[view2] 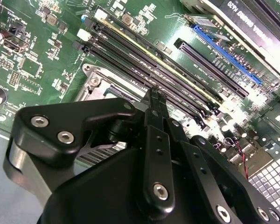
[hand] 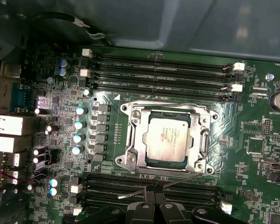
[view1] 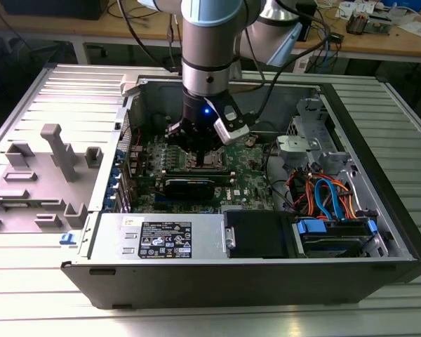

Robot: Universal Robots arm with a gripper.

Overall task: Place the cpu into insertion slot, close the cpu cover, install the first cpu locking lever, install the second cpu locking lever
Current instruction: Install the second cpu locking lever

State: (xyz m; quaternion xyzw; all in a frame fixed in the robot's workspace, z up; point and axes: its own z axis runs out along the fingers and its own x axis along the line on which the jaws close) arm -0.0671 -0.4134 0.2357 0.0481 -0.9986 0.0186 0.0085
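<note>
In the exterior view, going from its left to its right, I saw a grey plastic tray (view1: 42, 168), then the open PC case (view1: 196, 281) w/ the gripper (view1: 196, 151) low over the green board (view1: 256, 179) in the middle, then blue & orange cables (view1: 330, 196). In the first wrist view the cpu (hand: 168, 138) sat flat in the insertion slot (hand: 208, 170) w/ the cpu cover (hand: 136, 137) shut down around it, & a thin metal lever (hand: 182, 179) stuck out just beside the slot, next to some long black memory slots (hand: 186, 196). The gripper's fingers (view2: 151, 100) were pinched close together in both wrist views, tips right at that lever, but I couldn't tell if they held it.
</note>
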